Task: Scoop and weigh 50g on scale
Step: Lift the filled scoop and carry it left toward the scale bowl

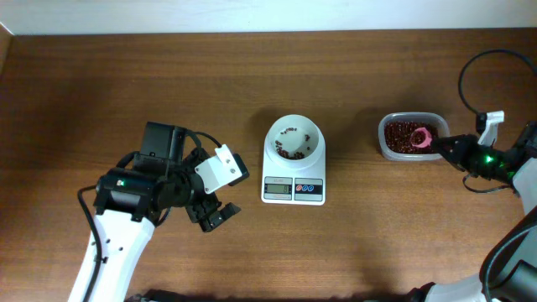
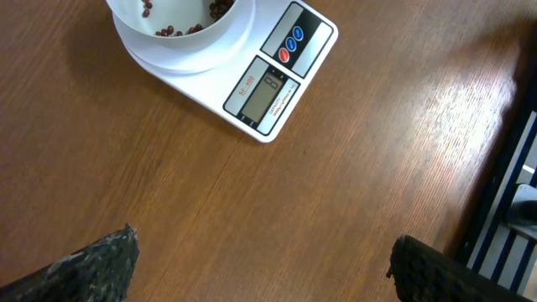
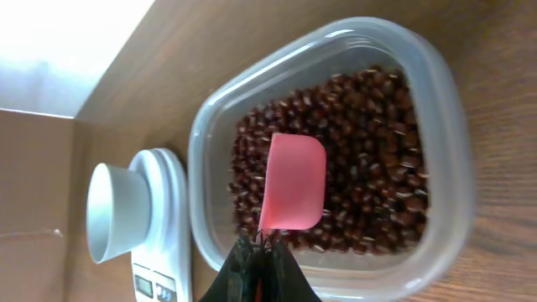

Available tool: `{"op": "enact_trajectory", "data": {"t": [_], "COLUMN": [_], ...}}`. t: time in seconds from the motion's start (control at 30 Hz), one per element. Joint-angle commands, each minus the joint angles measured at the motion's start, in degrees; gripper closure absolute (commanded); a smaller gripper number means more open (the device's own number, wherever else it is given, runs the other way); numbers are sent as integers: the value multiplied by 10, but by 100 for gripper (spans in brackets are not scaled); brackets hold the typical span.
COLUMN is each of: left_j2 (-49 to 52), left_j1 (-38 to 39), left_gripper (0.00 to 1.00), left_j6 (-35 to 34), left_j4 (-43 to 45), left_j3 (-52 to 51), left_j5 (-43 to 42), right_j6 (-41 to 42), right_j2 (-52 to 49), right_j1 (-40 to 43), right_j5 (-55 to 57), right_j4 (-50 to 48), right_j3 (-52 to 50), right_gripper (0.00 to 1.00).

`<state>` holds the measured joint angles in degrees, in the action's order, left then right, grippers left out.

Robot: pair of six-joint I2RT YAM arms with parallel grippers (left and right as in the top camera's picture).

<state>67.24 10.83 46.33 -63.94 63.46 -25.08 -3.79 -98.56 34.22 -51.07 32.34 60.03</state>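
Note:
The white scale (image 1: 294, 186) stands mid-table, and the round white bowl (image 1: 294, 138) on it holds a few red beans. To its right is a clear container (image 1: 386, 144) of red beans. My right gripper (image 1: 445, 145) is shut on the handle of a pink scoop (image 1: 422, 137), whose cup lies over the beans. In the right wrist view the scoop (image 3: 294, 180) hangs above the beans inside the container (image 3: 449, 126), mouth turned away, with the gripper (image 3: 260, 247) clamped below it. My left gripper (image 1: 214, 214) is open left of the scale (image 2: 273, 84) and holds nothing (image 2: 262, 243).
A black cable (image 1: 466, 80) loops above the right arm near the table's right end. The table's back edge (image 1: 252, 33) meets a pale wall. Bare wood lies between the left gripper and the scale.

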Motion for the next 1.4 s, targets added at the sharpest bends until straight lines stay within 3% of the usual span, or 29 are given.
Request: {"op": "enact_trajectory", "data": {"t": [0.0,0.17,0.63,1.1,1.37], "left_j2": [-1,-1,-1,-1,-1], "left_j1": [-2,-2,-2,-2,-2], "left_gripper": [1,1,1,1,1], "left_j6": [9,9,9,9,9], "left_j4": [0,0,0,0,0], "left_j3": [-5,-5,-5,-5,-5], "left_j5": [-6,-6,-6,-6,-6], "right_j6": [11,14,62,63,170], "right_j2": [-2,-2,-2,-2,-2], "right_j1": [4,4,-17,-201,-291], "right_j5": [-14,-139,-242,-242,-215], "right_j4": [-2,-2,0,-15,-119], "right_j3": [-2,-2,-2,-2,-2], "right_gripper": [96,96,96,96,96]}}
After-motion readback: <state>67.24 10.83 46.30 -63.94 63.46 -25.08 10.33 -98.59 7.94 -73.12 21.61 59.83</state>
